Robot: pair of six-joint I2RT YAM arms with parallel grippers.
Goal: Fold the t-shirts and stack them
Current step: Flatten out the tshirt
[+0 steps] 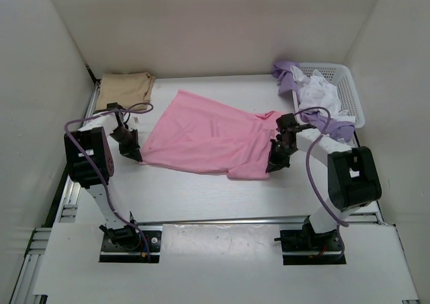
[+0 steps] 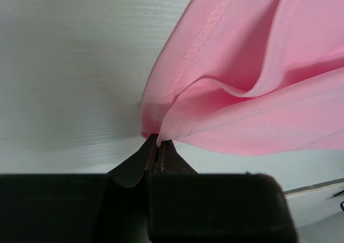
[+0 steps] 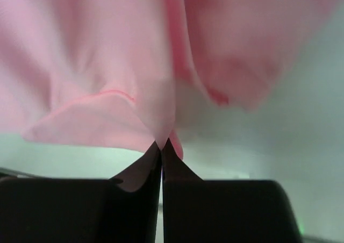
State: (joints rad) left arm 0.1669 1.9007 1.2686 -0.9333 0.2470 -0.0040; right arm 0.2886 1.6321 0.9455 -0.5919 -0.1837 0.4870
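While left hand (image 2: pixel 158 142) and right hand (image 3: pixel 162 144) pinch it, pink shirt (image 1: pixel 201 139) spans between.

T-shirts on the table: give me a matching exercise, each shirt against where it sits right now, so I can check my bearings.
Shirts:
1. pink shirt
2. tan shirt
3. lavender shirt
4. white shirt

Places:
a. lying at the far left corner of the table
b. bunched inside the basket
c. spread out mid-table between the two arms
d. spilling over the basket's left rim

Pairs: 1-c, 2-a, 3-d, 4-b
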